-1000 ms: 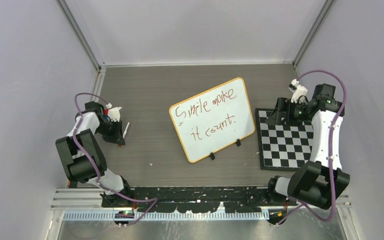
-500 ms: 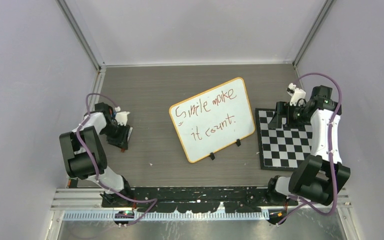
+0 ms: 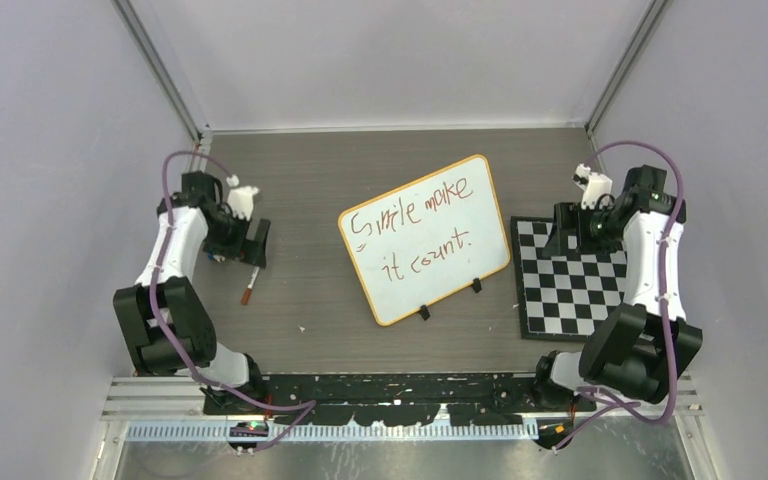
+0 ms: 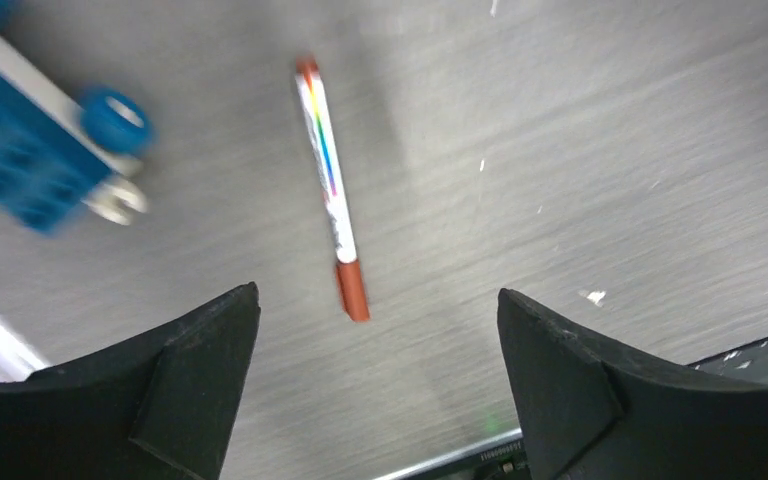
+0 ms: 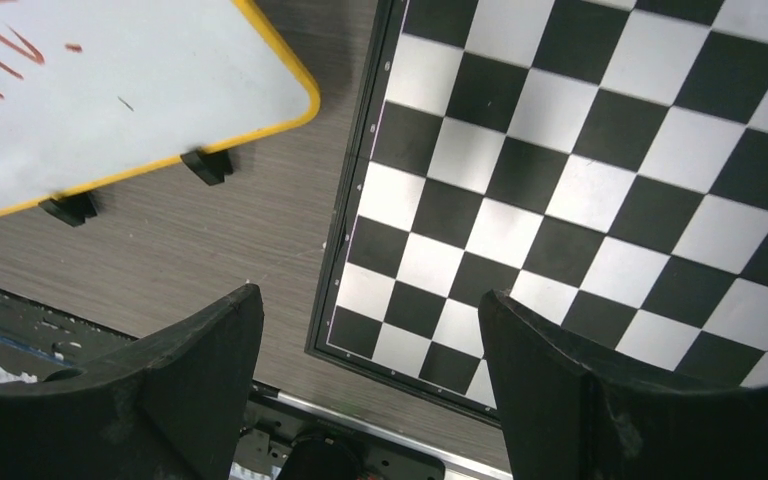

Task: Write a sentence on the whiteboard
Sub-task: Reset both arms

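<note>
One blurred blue object (image 4: 30,160), cut off, lies near the red marker (image 4: 328,180). Left hand (image 4: 377,300) hangs released above the marker; right hand (image 5: 370,295) gapes over the checkered mat (image 5: 580,170) edge.

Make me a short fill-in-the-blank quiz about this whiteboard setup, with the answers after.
The sentence on the whiteboard is written in ___ lines. The marker lies on the table under the left gripper, whose jaws stand ___. The right gripper hovers over the ___ mat.
Missing words: two; open; checkered.
</note>
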